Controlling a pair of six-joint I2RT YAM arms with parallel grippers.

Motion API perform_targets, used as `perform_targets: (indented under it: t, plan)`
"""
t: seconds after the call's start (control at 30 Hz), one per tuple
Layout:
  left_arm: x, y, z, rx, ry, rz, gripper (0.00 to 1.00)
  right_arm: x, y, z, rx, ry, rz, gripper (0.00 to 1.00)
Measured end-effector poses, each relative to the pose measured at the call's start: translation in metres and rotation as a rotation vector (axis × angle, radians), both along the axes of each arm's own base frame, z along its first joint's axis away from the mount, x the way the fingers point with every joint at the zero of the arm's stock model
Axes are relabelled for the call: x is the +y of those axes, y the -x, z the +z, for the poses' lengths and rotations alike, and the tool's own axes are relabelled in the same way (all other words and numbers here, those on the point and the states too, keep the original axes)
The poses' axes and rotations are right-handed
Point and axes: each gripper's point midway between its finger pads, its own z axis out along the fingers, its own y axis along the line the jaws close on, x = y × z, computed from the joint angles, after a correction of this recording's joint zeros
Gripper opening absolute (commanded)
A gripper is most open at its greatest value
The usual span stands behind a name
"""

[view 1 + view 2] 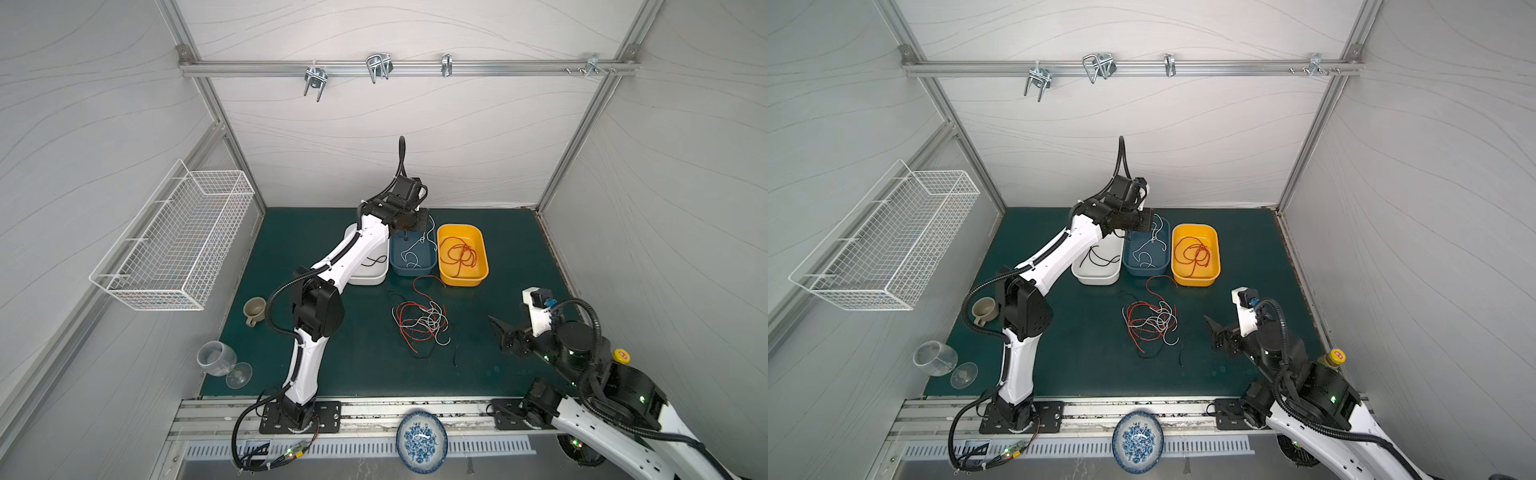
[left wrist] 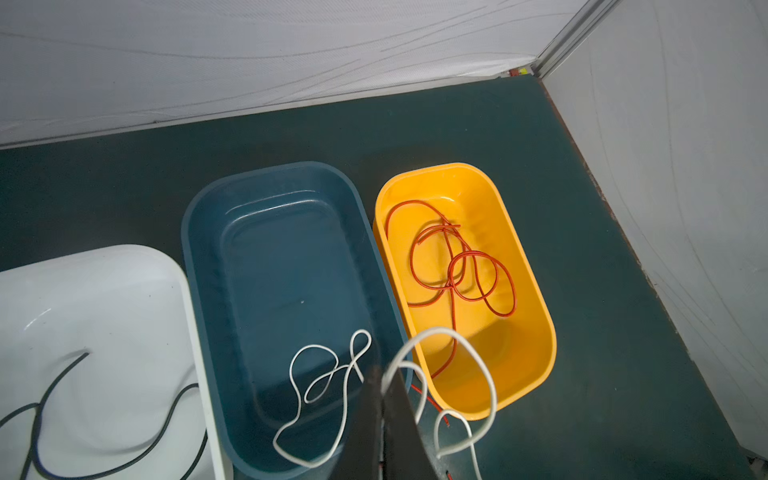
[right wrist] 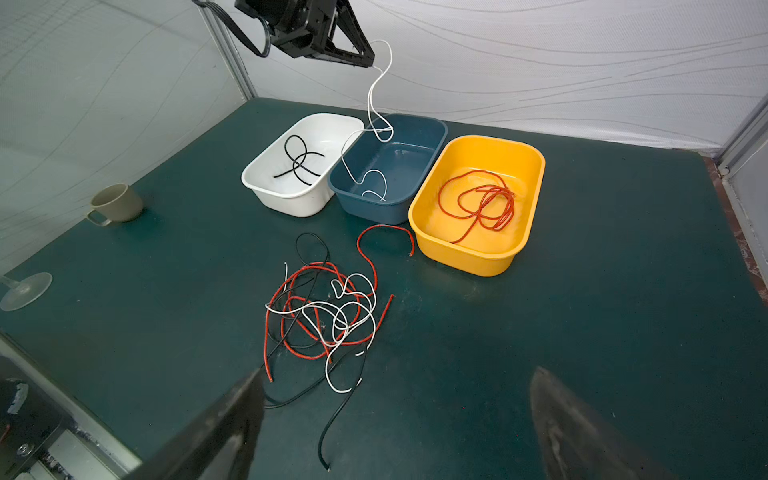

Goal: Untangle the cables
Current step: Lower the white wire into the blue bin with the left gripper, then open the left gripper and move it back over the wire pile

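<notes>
Hovering wide apart and empty near the worktop's (image 1: pixel 332 357) front right corner, the right gripper (image 3: pixel 397 376) faces the tangled cables (image 1: pixel 422 320) mid-worktop. Toward the far edge, the left gripper (image 3: pixel 366 61), pinched tight on a white cable (image 3: pixel 376 95), dangles it into the blue tub (image 3: pixel 374 212).

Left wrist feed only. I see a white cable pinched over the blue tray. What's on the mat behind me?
Observer: A tangled pile of red, white and black cables lies mid-mat, in front of the trays.
Operator: Right gripper busy?
Observer: No. The right gripper is open and empty, to the right of the pile.
Operator: Any clutter near the pile?
Observer: A cup stands upright far to the left, well apart from it.
</notes>
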Motion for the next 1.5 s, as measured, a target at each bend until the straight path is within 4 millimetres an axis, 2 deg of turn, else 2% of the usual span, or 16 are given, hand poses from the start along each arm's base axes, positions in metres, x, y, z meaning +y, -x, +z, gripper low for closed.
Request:
perform_targets:
  t: [0.23,0.6,0.87,0.97,1.13,1.3,1.5]
  plan:
    - [0.005,-0.009,-0.052,0.089,-0.044,0.027,0.00,0.002,0.001,0.000,0.001,0.000,0.013,0.99]
    - [0.030,-0.024,-0.078,0.133,-0.079,0.119,0.00,0.003,0.001,-0.001,0.001,-0.003,0.018,0.99]
    - [0.038,-0.019,-0.141,0.263,-0.169,0.144,0.00,0.004,0.002,-0.001,0.003,-0.004,0.025,0.99]
    - [0.040,-0.013,-0.157,0.305,-0.194,0.147,0.00,0.005,0.002,-0.001,0.005,-0.005,0.030,0.99]
    - [0.040,-0.014,-0.153,0.311,-0.194,0.150,0.00,0.006,0.003,-0.001,0.006,-0.007,0.035,0.99]
    - [0.037,-0.020,-0.141,0.283,-0.175,0.151,0.09,0.006,0.003,0.000,0.004,-0.011,0.037,0.99]
    - [0.036,-0.019,-0.137,0.292,-0.163,0.158,0.22,0.006,0.002,0.001,0.003,-0.015,0.034,0.99]
